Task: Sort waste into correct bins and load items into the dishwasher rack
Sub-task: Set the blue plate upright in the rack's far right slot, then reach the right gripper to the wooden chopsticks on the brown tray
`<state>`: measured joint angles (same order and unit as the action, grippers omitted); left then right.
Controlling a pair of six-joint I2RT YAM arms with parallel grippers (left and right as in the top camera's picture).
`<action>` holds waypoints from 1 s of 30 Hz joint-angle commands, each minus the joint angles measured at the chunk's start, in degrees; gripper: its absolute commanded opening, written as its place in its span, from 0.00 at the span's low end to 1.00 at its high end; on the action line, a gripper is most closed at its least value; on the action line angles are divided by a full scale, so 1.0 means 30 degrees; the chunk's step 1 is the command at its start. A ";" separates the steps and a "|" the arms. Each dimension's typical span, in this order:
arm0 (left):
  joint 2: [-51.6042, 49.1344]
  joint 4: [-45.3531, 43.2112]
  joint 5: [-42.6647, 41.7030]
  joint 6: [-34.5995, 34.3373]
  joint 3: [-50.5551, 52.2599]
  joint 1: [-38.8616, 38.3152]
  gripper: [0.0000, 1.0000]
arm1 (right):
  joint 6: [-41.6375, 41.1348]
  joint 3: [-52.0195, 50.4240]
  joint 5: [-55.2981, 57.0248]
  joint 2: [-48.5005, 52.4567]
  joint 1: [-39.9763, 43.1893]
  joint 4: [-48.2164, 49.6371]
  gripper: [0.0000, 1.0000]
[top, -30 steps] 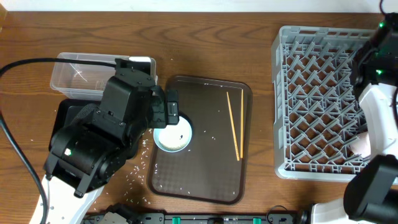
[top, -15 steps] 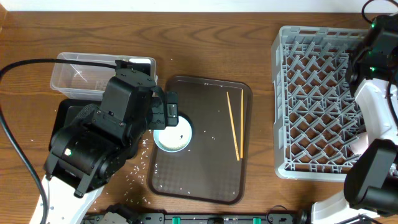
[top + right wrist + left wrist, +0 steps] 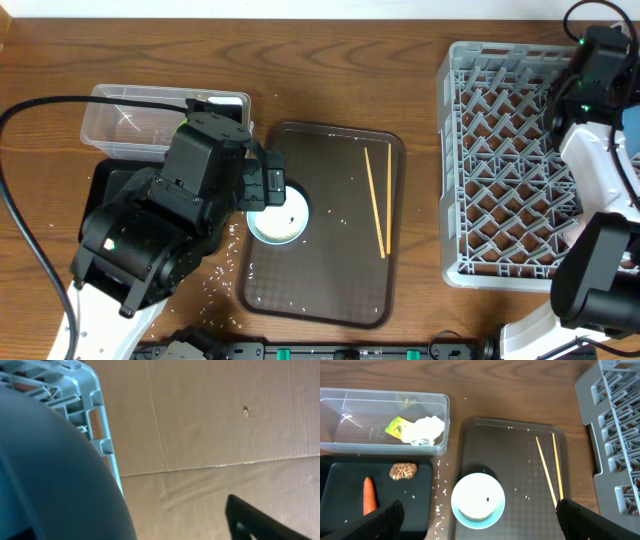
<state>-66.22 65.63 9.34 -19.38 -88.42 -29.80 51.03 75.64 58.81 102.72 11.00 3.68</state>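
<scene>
My left gripper (image 3: 485, 520) hangs open over the brown serving tray, its black fingertips (image 3: 380, 520) wide on either side of a white bowl (image 3: 478, 500) with a pale blue-green rim. Two chopsticks (image 3: 550, 475) lie on the tray's right half. The clear tub (image 3: 340, 435) holds a yellow-green wrapper (image 3: 397, 427) and a crumpled tissue (image 3: 426, 429). On the black tray (image 3: 420, 500) lie a carrot (image 3: 368, 496) and a brown lump (image 3: 403, 471). Rice grains (image 3: 440, 510) are scattered beside it. My right gripper (image 3: 150, 530) is open at the grey rack's (image 3: 510, 160) far right edge. The blue dish (image 3: 45, 475) fills its left side and hides one finger.
The brown serving tray (image 3: 330, 280) sits mid-table between the bins and the rack. A black cable (image 3: 40, 105) loops over the left of the table. Behind the rack's corner (image 3: 95, 420), the right wrist view shows flat cardboard (image 3: 225, 420).
My right gripper has gone from shut to open, and its arm has shifted left, further in over the rack. The left arm and the bowl have not moved.
</scene>
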 commanded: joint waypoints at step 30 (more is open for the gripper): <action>0.0138 0.1909 0.0095 0.0525 -0.0102 -0.0044 0.98 | -1.4724 0.0459 -1.0229 -0.0423 -1.0156 -1.2582 0.99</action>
<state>-66.19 70.76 9.37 -18.98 -88.42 -29.80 20.93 76.01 40.95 102.67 -16.73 -31.24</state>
